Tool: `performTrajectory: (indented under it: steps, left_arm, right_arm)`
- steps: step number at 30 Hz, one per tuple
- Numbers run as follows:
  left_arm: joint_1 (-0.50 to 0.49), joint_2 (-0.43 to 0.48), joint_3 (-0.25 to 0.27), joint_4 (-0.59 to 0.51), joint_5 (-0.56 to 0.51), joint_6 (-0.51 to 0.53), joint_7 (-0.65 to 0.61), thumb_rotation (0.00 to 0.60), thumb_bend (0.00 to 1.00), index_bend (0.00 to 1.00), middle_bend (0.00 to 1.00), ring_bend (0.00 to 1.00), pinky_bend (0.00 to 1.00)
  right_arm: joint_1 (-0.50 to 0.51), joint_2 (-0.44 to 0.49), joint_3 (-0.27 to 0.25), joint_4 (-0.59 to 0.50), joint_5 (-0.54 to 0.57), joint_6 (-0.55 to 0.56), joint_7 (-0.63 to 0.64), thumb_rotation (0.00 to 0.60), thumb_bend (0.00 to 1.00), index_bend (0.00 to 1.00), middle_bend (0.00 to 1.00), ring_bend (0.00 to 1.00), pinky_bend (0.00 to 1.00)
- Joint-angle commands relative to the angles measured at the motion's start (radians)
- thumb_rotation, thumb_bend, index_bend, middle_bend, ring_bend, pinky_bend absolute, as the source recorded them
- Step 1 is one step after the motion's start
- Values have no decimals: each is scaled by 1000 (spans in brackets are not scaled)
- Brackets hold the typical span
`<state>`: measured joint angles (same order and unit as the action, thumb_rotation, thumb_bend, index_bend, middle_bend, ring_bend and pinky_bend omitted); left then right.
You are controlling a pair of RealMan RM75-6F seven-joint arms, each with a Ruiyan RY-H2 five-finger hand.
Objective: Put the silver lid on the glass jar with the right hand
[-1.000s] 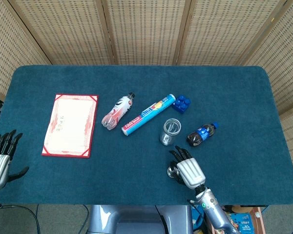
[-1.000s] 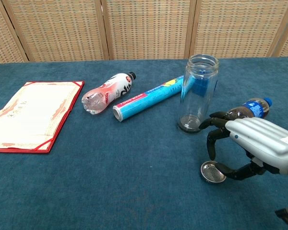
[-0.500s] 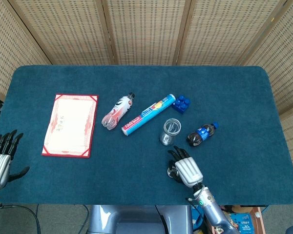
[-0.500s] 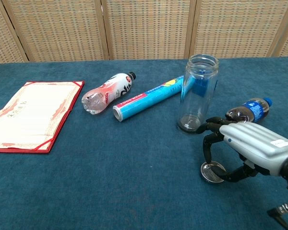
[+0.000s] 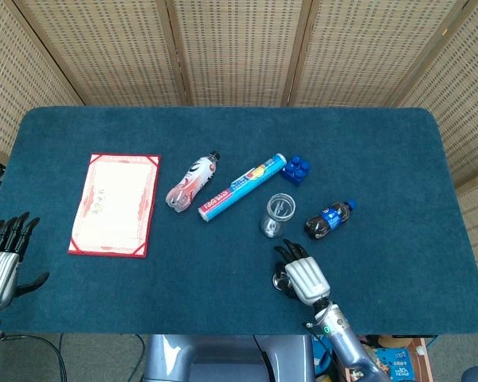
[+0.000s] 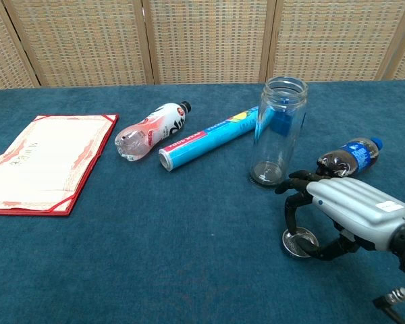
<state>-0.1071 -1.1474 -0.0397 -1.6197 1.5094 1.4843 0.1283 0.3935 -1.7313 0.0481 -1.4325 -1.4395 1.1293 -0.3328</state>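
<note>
The glass jar [image 5: 277,215] [image 6: 280,131] stands upright and uncovered near the table's middle. The silver lid [image 5: 281,281] [image 6: 298,241] lies flat on the blue cloth just in front of it. My right hand [image 5: 307,274] [image 6: 351,206] arches over the lid from the right. Its fingers [image 6: 289,214] curl down to the lid's left rim and the thumb meets the right rim, pinching it. My left hand [image 5: 1,259] hangs off the table's left edge with fingers spread and nothing in it.
A small cola bottle [image 5: 328,219] [image 6: 347,156] lies just right of the jar, close behind my right hand. A blue tube [image 5: 240,187], a pink bottle [image 5: 191,183] and a blue block [image 5: 296,169] lie behind the jar. A red-edged certificate [image 5: 115,204] lies at the left.
My right hand has shifted slightly left and lowered, its fingers curling in closer around the lid. The lid, the jar and my left hand have stayed put.
</note>
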Motion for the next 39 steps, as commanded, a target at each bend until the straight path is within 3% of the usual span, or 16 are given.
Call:
performTrajectory:
  steps: [1, 30, 39]
  left_arm:
    - [0, 0, 0, 0, 0, -1, 0, 600, 203, 0, 0, 0, 0]
    - [-1, 1, 2, 2, 2, -1, -7, 600, 203, 0, 0, 0, 0]
    - [0, 3, 1, 2, 2, 2, -10, 600, 203, 0, 0, 0, 0]
  right_arm:
    - [1, -3, -1, 4, -1, 1, 6, 600, 557, 563, 237, 2, 191]
    - [8, -15, -4, 18, 15, 13, 5, 600, 583, 628, 260, 12, 197]
    - [1, 14, -9, -28, 11, 34, -34, 600, 583, 632, 260, 12, 197]
